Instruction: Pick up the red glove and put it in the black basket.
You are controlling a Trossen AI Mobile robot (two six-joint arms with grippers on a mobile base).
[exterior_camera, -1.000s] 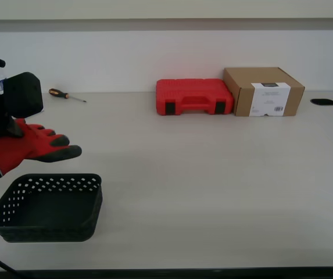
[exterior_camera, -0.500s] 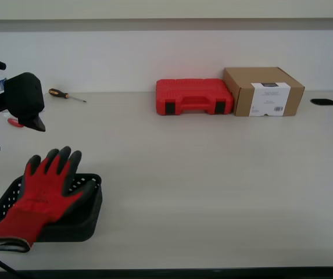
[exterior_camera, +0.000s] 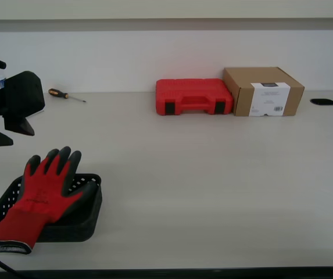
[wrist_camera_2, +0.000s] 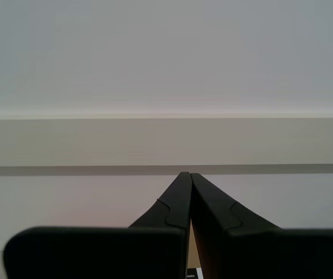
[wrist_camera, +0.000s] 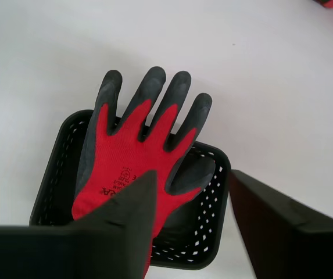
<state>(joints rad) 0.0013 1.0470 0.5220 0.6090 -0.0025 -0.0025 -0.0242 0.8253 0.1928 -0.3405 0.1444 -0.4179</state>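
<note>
The red glove (exterior_camera: 44, 189) lies palm down across the black basket (exterior_camera: 93, 204) at the exterior view's lower left. Its dark fingertips stick out over the far rim, and its cuff hangs over the near corner. My first gripper (exterior_camera: 8, 135) hovers above and behind the basket, open and holding nothing. In the first wrist view the glove (wrist_camera: 131, 157) is spread over the basket (wrist_camera: 204, 250) below the parted fingers of the first gripper (wrist_camera: 190, 174). My second gripper (wrist_camera_2: 185, 174) is shut on nothing and faces a pale wall; the exterior view does not show it.
A red plastic case (exterior_camera: 194, 96) and a cardboard box (exterior_camera: 264, 91) stand side by side at the back of the table. A screwdriver (exterior_camera: 66, 95) lies at the back towards the exterior view's left. A small dark disc (exterior_camera: 323, 102) sits at the far right edge.
A second ago the first gripper held the glove above the basket. It opened, the glove dropped onto the basket, and the gripper has since stayed open above it, barely shifting.
</note>
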